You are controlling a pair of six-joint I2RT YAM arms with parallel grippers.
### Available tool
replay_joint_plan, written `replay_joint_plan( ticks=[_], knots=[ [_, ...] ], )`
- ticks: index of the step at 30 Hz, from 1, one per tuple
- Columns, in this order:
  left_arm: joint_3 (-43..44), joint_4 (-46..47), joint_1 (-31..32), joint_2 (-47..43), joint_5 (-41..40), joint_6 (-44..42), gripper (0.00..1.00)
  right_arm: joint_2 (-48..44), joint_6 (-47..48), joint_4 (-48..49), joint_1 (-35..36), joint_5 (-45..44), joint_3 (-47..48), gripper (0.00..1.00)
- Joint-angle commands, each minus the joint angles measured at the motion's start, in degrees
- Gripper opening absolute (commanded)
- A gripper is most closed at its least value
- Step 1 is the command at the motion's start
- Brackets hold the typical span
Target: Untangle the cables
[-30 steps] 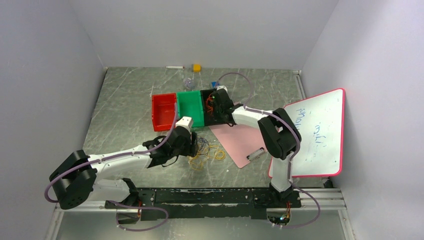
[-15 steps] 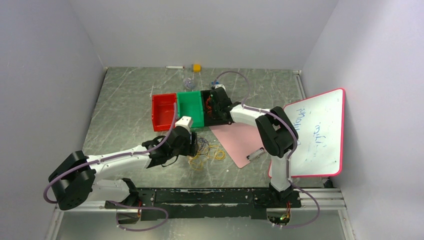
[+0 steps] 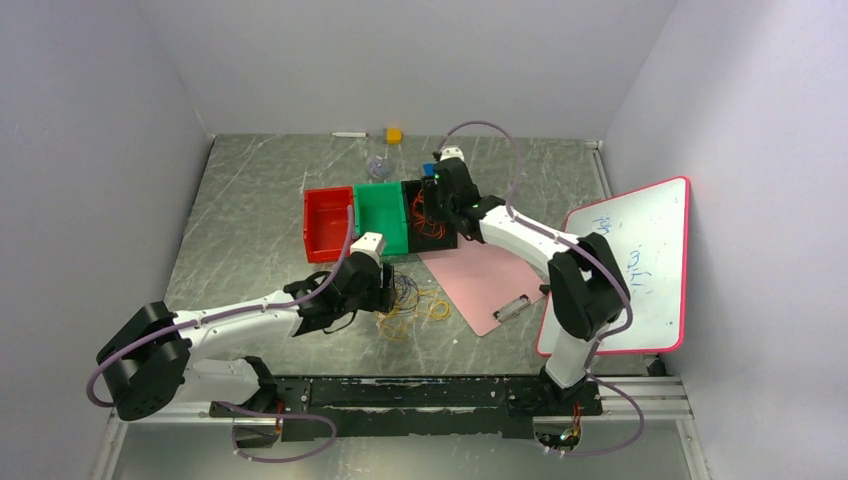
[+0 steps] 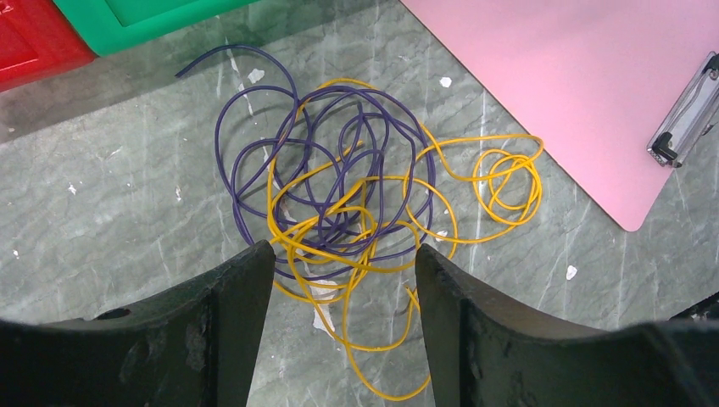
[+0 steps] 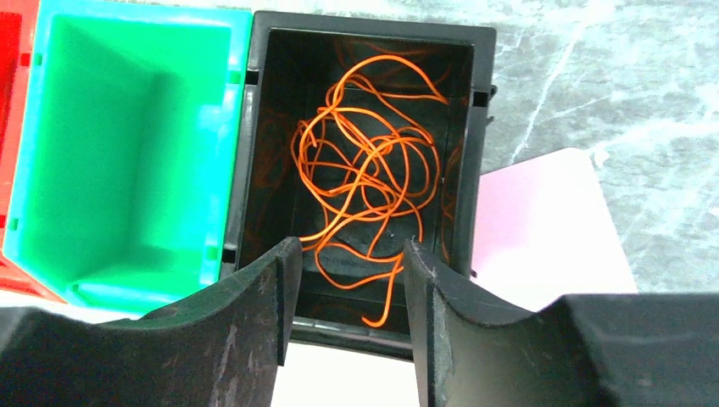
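Observation:
A tangle of yellow and dark purple cables (image 4: 339, 195) lies on the grey table just in front of my left gripper (image 4: 343, 254), which is open and holds nothing. Its fingers straddle the near yellow loops. In the top view that tangle (image 3: 410, 300) sits right of the left gripper (image 3: 385, 290). Orange cables (image 5: 365, 170) lie loose inside the black bin (image 5: 373, 21). My right gripper (image 5: 352, 250) hovers open above the bin's near wall with nothing between its fingers. From the top, the right gripper (image 3: 440, 195) is over the black bin (image 3: 447, 243).
A green bin (image 3: 382, 215) and a red bin (image 3: 328, 225) stand left of the black one. A pink clipboard (image 3: 485, 280) lies right of the tangle. A whiteboard (image 3: 630, 270) leans at the right edge. A small yellow block (image 3: 394, 135) sits near the back wall.
The right gripper went from shut to open and lifted back from the black bin, leaving the orange cables inside. The left arm stayed where it was.

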State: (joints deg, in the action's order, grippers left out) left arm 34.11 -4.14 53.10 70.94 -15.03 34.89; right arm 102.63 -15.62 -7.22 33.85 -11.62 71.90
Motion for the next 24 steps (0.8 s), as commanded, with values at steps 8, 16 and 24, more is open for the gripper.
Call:
replay_joint_plan(
  ticks=[8,16,24],
  knots=[
    [1.7,0.9,0.1,0.4,-0.5,-0.9,0.68,-10.7,0.5,-2.7,-0.2,1.3,-6.5,0.52],
    [4.3,-0.5,0.1,0.0,-0.5,-2.4,0.68,-17.0,-1.7,-3.3,-0.1,3.9,-13.9,0.51],
    [5.8,-2.4,0.0,-2.2,-2.6,-3.7,0.7,-22.2,-4.1,-4.7,0.3,10.1,-20.1,0.5]
  ],
)
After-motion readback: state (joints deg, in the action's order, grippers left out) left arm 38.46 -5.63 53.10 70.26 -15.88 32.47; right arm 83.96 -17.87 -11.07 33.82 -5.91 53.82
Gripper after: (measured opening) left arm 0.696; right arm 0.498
